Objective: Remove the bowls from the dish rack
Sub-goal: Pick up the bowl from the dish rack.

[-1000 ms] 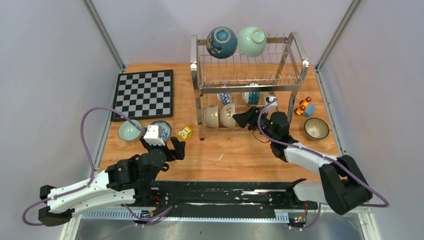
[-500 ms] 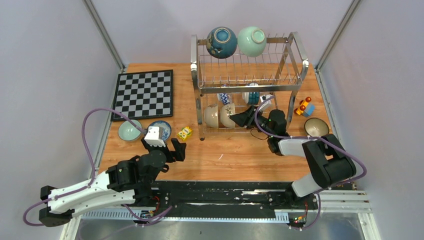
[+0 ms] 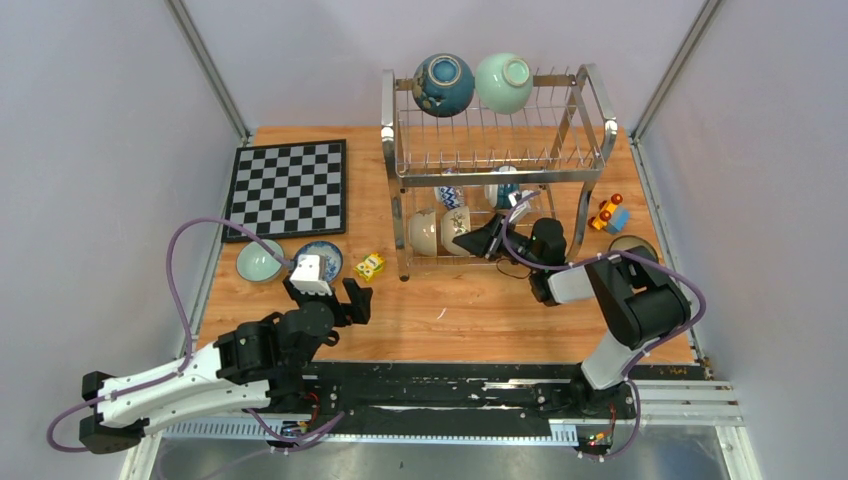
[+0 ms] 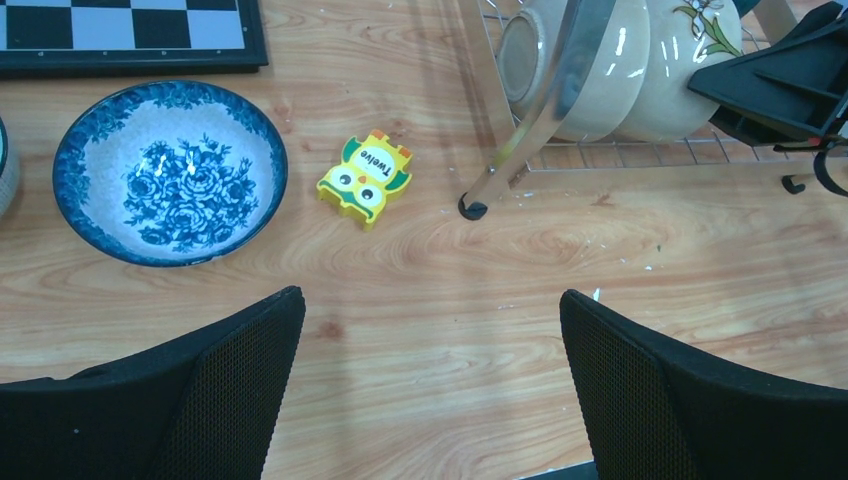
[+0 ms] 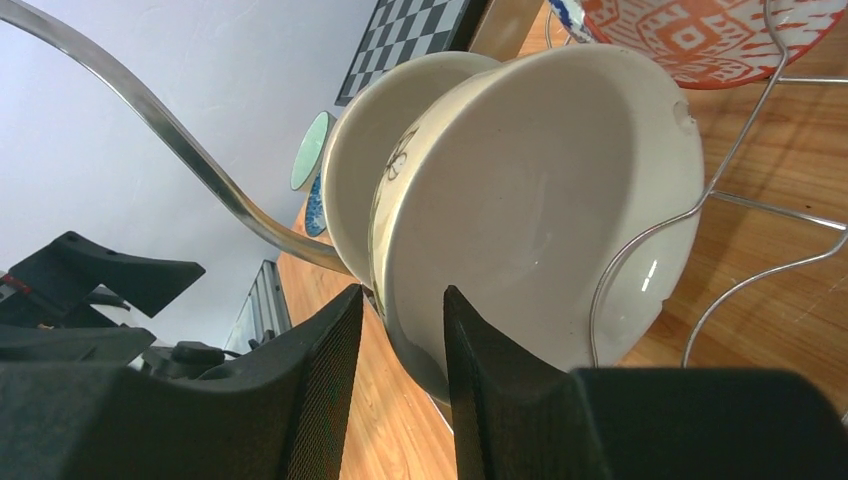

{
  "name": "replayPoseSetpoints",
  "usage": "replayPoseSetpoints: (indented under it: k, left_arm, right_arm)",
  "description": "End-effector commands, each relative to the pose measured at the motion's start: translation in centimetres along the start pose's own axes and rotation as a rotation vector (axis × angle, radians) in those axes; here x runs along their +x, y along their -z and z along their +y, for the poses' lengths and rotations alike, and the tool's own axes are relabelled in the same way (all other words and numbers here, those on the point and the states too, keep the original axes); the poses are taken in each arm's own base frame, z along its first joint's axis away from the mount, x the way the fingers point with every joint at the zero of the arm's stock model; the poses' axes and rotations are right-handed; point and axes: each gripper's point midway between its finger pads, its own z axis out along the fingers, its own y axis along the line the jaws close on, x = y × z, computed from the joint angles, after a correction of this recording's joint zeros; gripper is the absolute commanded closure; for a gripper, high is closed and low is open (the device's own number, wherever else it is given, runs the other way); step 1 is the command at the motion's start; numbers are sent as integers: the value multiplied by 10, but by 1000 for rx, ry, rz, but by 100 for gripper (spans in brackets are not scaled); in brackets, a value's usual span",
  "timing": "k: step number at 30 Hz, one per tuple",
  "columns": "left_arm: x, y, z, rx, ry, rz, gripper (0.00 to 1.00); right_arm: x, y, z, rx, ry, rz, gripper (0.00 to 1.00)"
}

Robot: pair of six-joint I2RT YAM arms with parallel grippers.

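The dish rack [image 3: 480, 177] stands at the back. A dark blue bowl [image 3: 443, 84] and a mint green bowl [image 3: 503, 82] sit on its top tier. Two cream bowls [image 3: 425, 231] stand on edge in the lower tier, with more patterned bowls behind them. My right gripper [image 3: 487, 237] reaches into that tier. Its fingers [image 5: 404, 292] straddle the rim of the nearer cream bowl [image 5: 540, 200], one inside and one outside, with a narrow gap left. My left gripper [image 4: 430, 300] hangs wide open over bare wood, empty. A blue-patterned bowl [image 4: 170, 172] and a pale green bowl [image 3: 258, 262] rest on the table.
A chessboard [image 3: 288, 187] lies at the back left. A yellow owl block [image 4: 365, 180] sits beside the rack's front left foot [image 4: 470, 208]. A toy car [image 3: 608, 213] and a dark-rimmed bowl [image 3: 632, 245] are right of the rack. A red-patterned bowl [image 5: 700, 25] stands behind the cream ones.
My right gripper has pushed left into the lower tier and its jaws have narrowed around the cream bowl's rim. The left arm has stayed put.
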Motion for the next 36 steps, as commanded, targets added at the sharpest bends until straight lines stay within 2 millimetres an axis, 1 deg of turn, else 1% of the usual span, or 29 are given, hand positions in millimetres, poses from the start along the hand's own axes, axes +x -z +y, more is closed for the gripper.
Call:
replayPoseSetpoints:
  k: [1,8,15,21,26,30,36]
  left_arm:
    - [-1,-1,2,-8,18,-18,0]
    - [0,-2,1,-9,9,-20,0]
    - [0,-4,-1,-13,0,-18,0]
    - [2,-6,-5,-11,-12,-10,0]
    - [4,-8,-6,-13,-25,-2,0]
    - [4,-7,-6,-14,-24,-1,0]
    - [3,-7,-6,-15,-13,-6,0]
  right_arm:
    - [-16,-4,15,-87,27,-25,62]
    - [-17,-6,16,-110,11,-23,67]
    - [-18,-5,16,-123,0,-24,79]
    - [-19,-4,17,-143,-5,-24,100]
    - [-21,-5,19,-181,-24,-32,100]
    - [-25,-4,25,-222,-47,-55,100]
    - [-31,-6,31,-235,-52,-73,100]
